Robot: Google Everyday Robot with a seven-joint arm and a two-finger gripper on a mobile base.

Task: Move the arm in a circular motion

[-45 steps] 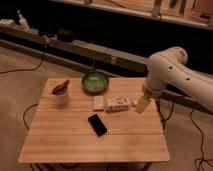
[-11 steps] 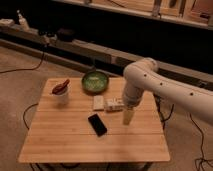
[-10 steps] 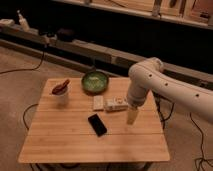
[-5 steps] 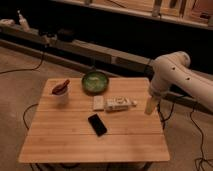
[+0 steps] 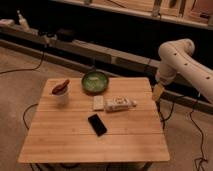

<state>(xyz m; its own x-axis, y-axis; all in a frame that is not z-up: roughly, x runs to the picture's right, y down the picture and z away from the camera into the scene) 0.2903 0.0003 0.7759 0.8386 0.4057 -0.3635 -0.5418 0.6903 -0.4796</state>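
tool: our tool (image 5: 158,93) hangs just off the right edge of the surface (image 5: 90,145). Honestly we can't tell if it's apart or together, and it holds nothing we can see.
arm: the arm (image 5: 181,56) is bent up high on the right side.
change: a second ago it hovered just right of the white packet (image 5: 120,104), and now it's swung out right.
meaning: we'd say the circle's mid-sweep and nothing's been bumped.
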